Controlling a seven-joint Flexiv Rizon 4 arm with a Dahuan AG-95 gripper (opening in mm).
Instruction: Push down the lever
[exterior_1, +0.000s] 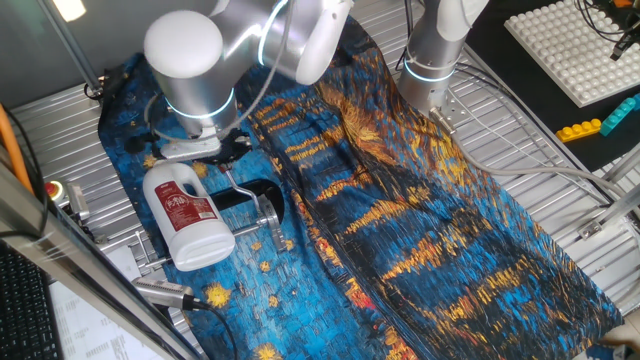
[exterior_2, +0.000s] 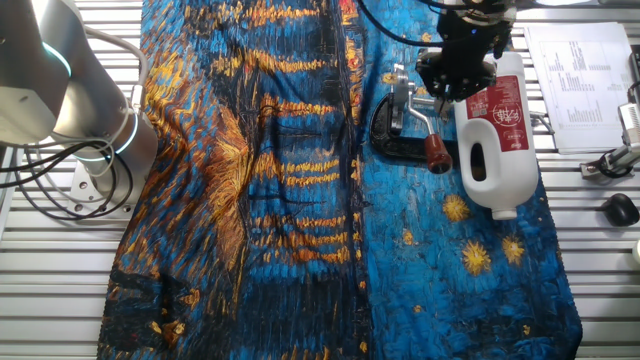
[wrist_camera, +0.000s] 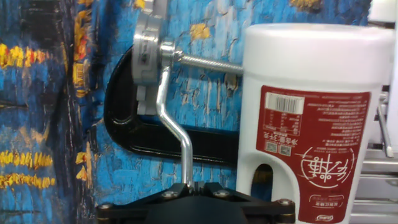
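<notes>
The lever (wrist_camera: 169, 118) is a thin bent silver rod jointed to the screw of a black C-shaped clamp (wrist_camera: 134, 138) that lies on the blue painted cloth. In the other fixed view the lever (exterior_2: 428, 125) ends in a small red cap (exterior_2: 437, 153). The hand view does not show the cap, as the rod runs down under my fingers. My gripper (wrist_camera: 195, 185) is shut, its black fingertips pressed together right over the rod's lower part and holding nothing. From the side, my gripper (exterior_1: 228, 160) hangs just above the lever (exterior_1: 238, 187), between bottle and clamp.
A white plastic bottle with a red label (wrist_camera: 311, 124) lies flat against the clamp's right side, its base by the screw. A second arm's base (exterior_2: 90, 130) stands beyond the cloth. A white stud plate (exterior_1: 580, 45), a yellow brick (exterior_1: 580, 130) and a printed sheet (exterior_2: 585, 80) lie off the cloth.
</notes>
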